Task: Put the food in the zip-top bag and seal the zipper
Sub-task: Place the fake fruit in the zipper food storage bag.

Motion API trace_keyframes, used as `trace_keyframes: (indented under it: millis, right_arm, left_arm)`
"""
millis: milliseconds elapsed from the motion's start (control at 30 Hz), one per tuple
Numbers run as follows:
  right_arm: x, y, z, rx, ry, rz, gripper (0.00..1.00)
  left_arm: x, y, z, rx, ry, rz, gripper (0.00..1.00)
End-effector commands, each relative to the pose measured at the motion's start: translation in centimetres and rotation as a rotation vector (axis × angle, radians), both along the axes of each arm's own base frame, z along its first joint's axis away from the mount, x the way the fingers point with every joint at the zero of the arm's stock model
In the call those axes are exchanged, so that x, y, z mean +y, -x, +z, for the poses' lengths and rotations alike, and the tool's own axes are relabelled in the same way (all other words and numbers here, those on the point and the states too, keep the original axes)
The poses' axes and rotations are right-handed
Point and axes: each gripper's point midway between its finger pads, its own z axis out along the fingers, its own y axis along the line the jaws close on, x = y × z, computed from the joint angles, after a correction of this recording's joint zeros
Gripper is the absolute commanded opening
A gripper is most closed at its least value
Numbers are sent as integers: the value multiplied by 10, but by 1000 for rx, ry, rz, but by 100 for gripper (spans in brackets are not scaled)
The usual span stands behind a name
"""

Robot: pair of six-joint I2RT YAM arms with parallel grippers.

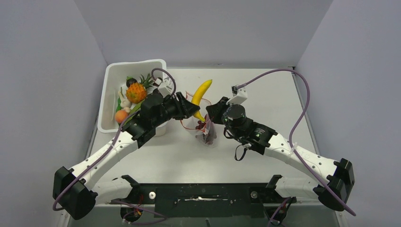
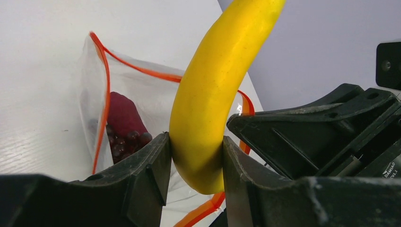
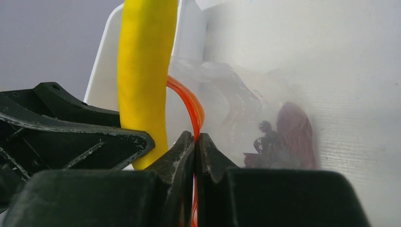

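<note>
From above, the left tool clamps the lower end of the yellow banana over the zip-top bag on the counter, while the right tool grips the bag's rim. A pineapple and other food sit in the white tub. The left wrist view shows the banana's lower end hanging at the open mouth, with dark purple grapes inside the bag. The right wrist view shows that tool's jaws pinched tight on the red-orange zipper. To my eye, the banana should go down steeply, tip first, through the middle of the mouth. The right tool should hold the lip taut so the thin film doesn't fold under.
</note>
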Motion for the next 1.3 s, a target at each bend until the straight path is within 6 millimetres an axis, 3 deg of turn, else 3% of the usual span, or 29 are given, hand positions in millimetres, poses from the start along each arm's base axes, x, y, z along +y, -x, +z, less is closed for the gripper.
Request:
trace_keyframes:
  millis: [0,433,733,967,1033,1267]
  right_arm:
    - [-3,-3,46,-97,-126,-32,0]
    - [-8,0,44,-101,-145,-40,0]
    - [-6,2,44,-106,-147,-18,0]
    - [-5,1,43,-106,-148,-18,0]
    - [-4,1,44,-112,-146,-10,0]
    - [-4,1,44,-138,-127,0,0]
  left_arm:
    - [-10,-2,24,-75,56,5,18]
    - [-9,-3,-2,-71,-44,28,29]
    - [1,-11,-9,-87,-146,87,28]
    - [-3,-8,-16,-110,-158,63,30]
    - [-6,-6,-18,-105,-160,46,33]
    - [-6,-1,-10,-122,-159,19,61]
